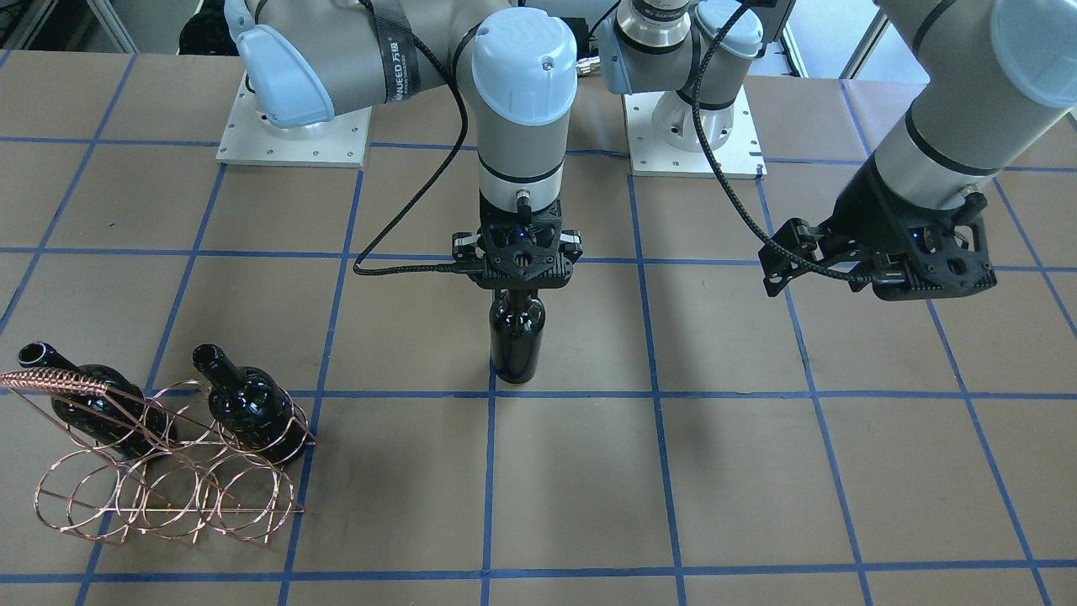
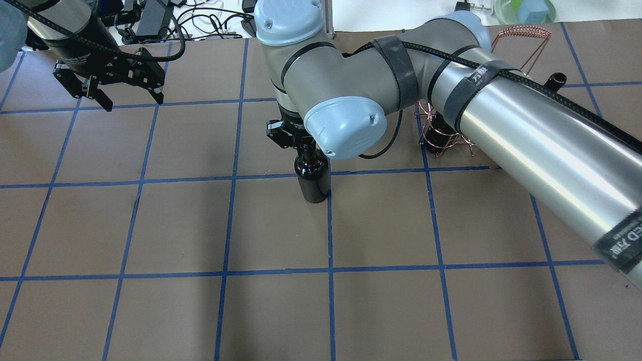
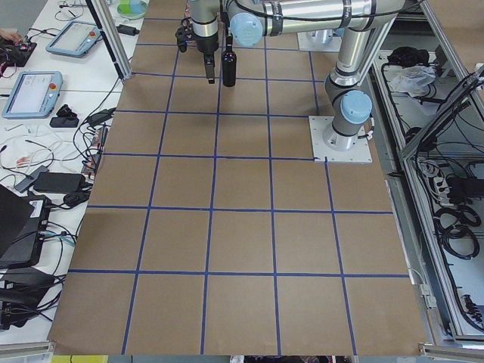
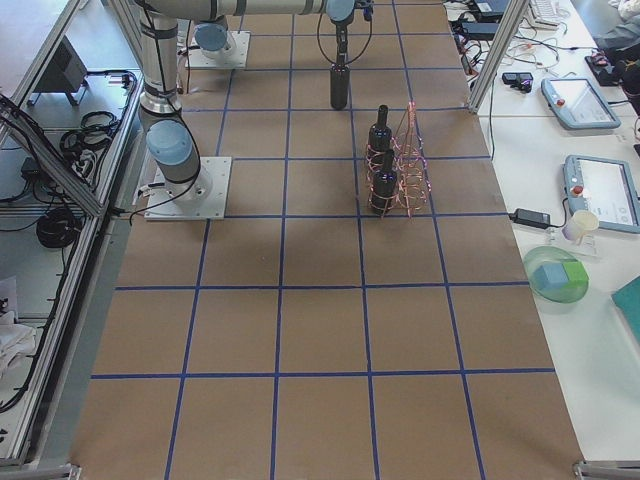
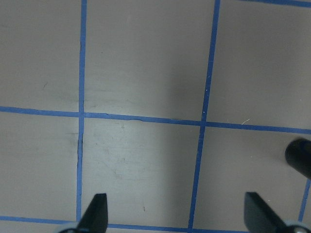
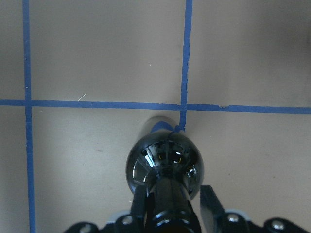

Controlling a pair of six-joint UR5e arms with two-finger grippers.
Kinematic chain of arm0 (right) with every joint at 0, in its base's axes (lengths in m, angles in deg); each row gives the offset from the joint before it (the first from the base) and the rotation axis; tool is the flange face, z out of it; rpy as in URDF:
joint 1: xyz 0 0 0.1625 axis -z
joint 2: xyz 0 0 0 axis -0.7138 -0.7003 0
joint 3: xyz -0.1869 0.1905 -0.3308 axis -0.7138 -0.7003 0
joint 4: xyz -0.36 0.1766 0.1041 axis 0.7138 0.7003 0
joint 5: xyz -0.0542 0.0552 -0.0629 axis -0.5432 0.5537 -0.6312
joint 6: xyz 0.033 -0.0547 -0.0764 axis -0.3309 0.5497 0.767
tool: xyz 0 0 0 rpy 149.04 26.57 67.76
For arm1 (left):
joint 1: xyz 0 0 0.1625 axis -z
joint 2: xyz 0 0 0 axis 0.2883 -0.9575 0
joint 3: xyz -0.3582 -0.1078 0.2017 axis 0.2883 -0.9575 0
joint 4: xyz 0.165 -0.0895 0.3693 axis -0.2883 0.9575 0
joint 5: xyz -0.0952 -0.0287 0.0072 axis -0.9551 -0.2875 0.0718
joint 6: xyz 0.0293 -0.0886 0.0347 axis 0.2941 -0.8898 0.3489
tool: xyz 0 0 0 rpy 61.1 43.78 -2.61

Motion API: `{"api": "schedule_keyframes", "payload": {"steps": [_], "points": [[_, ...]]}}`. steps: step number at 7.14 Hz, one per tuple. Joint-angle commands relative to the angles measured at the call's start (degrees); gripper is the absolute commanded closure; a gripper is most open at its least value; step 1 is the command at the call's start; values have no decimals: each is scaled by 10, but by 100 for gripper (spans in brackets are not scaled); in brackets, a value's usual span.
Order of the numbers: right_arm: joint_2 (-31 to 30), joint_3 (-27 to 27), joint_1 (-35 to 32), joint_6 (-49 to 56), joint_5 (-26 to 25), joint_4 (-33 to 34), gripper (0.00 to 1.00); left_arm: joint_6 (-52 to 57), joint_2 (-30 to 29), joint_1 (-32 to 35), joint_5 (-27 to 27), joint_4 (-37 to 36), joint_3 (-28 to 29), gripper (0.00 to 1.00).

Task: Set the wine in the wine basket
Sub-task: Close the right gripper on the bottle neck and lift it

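Observation:
A glossy black wine bottle (image 1: 517, 337) stands upright in the middle of the table. My right gripper (image 1: 516, 290) is closing on its neck from above. The right wrist view shows the fingers (image 6: 210, 201) on both sides of the neck above the bottle's shoulder (image 6: 165, 160). Its base touches the table. The copper wire wine basket (image 1: 168, 484) sits on the robot's right and holds two more black bottles (image 1: 246, 404). My left gripper (image 2: 133, 100) is open and empty above bare table, on the robot's left.
My right arm hides part of the basket (image 2: 441, 135) in the overhead view. The two arm bases (image 1: 294, 139) stand at the robot's edge of the table. A green bowl (image 4: 558, 278) with a blue block sits on a side desk.

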Motion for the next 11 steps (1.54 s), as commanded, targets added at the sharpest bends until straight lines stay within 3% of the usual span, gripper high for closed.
{"api": "schedule_keyframes", "payload": {"steps": [1,2,4,8,11], "points": [[0,0,1,-1,1,6,50,0,-1,0,1,-1,0,0],[-1,0,2,-1,1,7,52,-1,-2,0,-1,-1,0,0],[-1,0,1,0,1,7,67,0,-2,0,-1,-1,0,0],[-18,-5,4,18,-12,9,77,0,-4,0,0,-2,-1,0],[-84,-5,97,109,-12,-59,79,-2,-6,1,-1,-2,-1,0]]}}
